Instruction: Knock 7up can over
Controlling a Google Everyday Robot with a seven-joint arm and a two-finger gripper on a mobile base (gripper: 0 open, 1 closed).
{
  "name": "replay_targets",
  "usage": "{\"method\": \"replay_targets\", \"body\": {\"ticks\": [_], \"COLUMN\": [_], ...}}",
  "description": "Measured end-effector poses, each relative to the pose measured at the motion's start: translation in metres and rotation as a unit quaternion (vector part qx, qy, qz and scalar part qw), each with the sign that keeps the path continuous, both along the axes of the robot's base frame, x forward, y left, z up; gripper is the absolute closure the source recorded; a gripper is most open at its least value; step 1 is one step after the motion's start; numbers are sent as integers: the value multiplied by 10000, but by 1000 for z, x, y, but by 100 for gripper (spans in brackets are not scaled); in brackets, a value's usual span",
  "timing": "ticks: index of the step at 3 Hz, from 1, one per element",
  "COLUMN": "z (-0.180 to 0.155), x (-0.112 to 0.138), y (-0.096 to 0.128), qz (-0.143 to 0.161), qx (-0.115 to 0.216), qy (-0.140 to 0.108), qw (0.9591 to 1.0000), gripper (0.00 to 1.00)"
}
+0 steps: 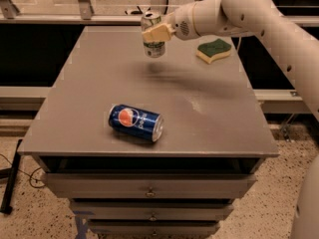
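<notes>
Toward the far edge of the table (214,123) we saw the 7up can (153,47) upright, the gripper (158,32) against its upper front. Its far side was hidden, but the gripper held it up off the table. The arm (239,9) ran out of view.

Lab-like test bay: grey metal desk (99,83) over steel drawers (149,187), speckled stone floor (45,218), loose black cable (20,176); beige gripper (156,33) above desk's far side.
</notes>
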State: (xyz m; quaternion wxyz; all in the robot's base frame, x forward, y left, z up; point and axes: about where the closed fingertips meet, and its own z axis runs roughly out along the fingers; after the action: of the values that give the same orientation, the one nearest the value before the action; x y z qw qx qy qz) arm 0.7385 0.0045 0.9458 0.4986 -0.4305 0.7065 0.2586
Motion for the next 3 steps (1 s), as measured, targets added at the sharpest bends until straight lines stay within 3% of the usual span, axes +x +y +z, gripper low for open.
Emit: {"method": "replay_targets", "body": {"ticks": [1,2,3], "z": [-4,-21,-35], "x": [-15,-21,-26], "y": [-29,-42,-39], "qz": [115,658,1477], "qx": [-1069,-2244,-2957], "qy": [-158,-348,-542], "qw": [9941,9716,9422], "gripper": [100,100,100]}}
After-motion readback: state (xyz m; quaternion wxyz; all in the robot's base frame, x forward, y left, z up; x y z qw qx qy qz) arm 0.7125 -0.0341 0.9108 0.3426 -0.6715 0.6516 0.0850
